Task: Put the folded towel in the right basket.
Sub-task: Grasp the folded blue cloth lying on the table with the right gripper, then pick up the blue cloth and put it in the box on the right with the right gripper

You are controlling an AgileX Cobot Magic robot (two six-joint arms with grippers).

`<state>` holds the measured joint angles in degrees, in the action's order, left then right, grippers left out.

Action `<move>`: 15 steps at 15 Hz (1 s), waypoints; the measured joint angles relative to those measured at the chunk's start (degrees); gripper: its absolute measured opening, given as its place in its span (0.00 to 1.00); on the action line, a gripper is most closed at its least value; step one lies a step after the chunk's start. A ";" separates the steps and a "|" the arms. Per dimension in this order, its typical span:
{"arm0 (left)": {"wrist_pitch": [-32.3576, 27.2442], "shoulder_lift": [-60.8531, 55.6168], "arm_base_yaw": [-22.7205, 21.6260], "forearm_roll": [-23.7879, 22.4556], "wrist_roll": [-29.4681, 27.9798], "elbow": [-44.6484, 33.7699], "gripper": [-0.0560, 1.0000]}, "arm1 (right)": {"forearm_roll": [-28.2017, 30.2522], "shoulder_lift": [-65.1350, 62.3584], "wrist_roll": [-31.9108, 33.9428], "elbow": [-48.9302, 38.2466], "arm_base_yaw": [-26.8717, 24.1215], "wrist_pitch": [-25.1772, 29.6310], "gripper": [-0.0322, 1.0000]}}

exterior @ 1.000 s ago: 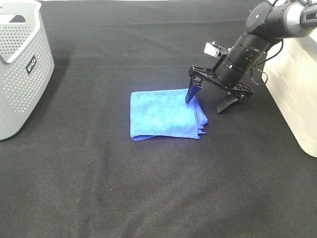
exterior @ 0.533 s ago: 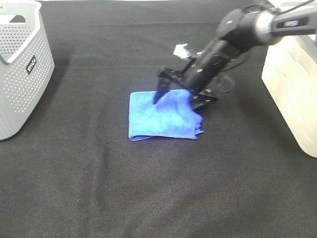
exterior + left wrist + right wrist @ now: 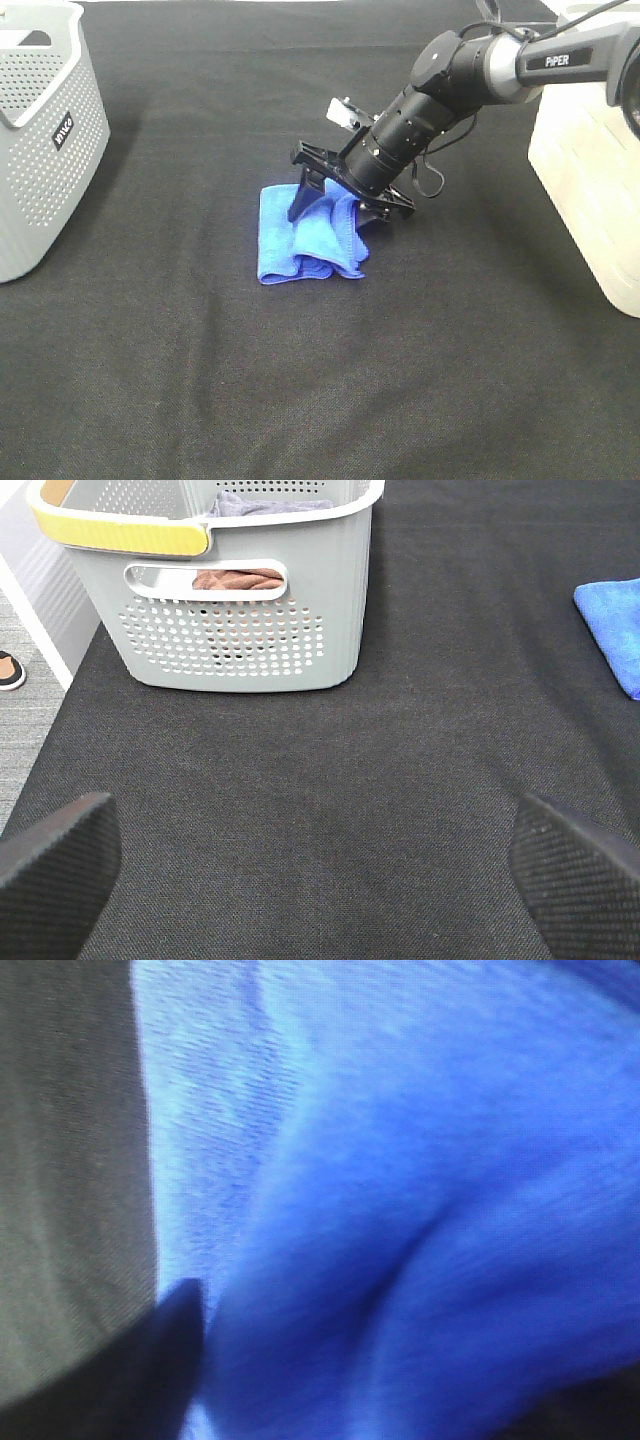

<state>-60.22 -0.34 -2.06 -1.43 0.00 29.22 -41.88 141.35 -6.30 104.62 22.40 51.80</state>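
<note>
Item: towel (image 3: 285, 245), bunched centrally, nearer the far edge, between the spread, unclosed jaws of your right claw (image 3: 332, 215); close squarely on the thick fold before lifting toward the basket (image 3: 590, 190) at the right edge; left claw (image 3: 320, 880) open, idle.

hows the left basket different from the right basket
The left basket is grey with round perforations and a dark label; the right basket is whitish, with no label showing. The left wrist view shows cloth already inside the left basket; the right basket's inside is out of view. Both stand on the black table cover, at opposite sides.
</note>
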 joint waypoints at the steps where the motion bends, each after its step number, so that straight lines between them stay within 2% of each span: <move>1: 0.00 0.00 0.00 0.00 0.00 0.00 0.99 | 0.00 0.23 0.00 0.00 0.00 -0.06 0.52; 2: 0.00 0.00 0.00 0.00 0.00 0.00 0.99 | 0.00 0.69 0.00 0.00 0.00 0.11 0.29; 7: 0.00 0.00 0.00 0.00 0.00 0.00 0.99 | 1.26 -0.74 -3.38 -0.29 0.11 1.15 0.29; 11: 0.00 0.00 0.00 0.00 0.00 0.00 0.99 | 7.96 -8.02 -3.09 5.16 0.86 15.87 0.29; 14: 0.00 0.00 0.00 0.00 0.00 0.00 0.99 | 17.93 -15.87 -1.38 11.40 0.92 17.13 0.29; 15: 0.00 0.00 0.00 0.00 0.00 0.00 0.99 | 25.95 -21.08 -0.11 11.69 0.80 17.48 0.29</move>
<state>-60.22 -0.34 -2.06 -1.43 0.00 29.22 -15.93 120.26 -6.42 116.31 23.20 69.27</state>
